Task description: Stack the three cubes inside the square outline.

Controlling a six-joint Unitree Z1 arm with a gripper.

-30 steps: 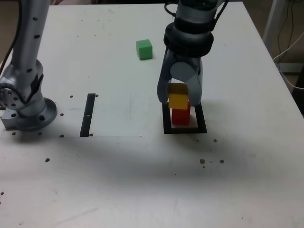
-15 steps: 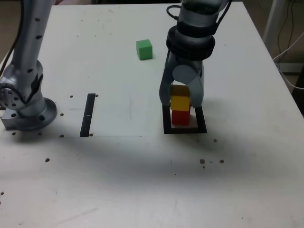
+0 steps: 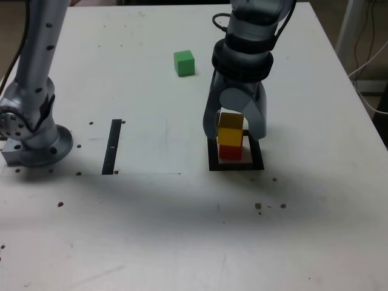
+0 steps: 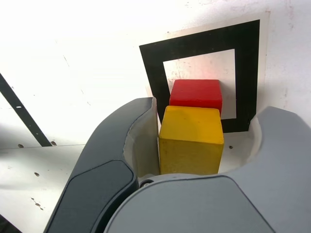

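The yellow cube (image 3: pixel 230 130) sits on the red cube (image 3: pixel 230 151) inside the square outline (image 3: pixel 235 165), right of centre in the exterior view. The gripper (image 3: pixel 236 124) straddles the stack with its jaws spread: in the wrist view a gap shows on one side of the yellow cube (image 4: pixel 191 140), while the other jaw stands at or almost against it. The green cube (image 3: pixel 184 63) lies alone in the upper middle, well apart. The cubes look light, rigid and smooth-faced, so they are best pinched on two opposite flat sides, squarely. The white counter (image 3: pixel 151 230) is flat, matte and speckled with small dark specks. A black strip (image 3: pixel 113 146) lies left of centre.
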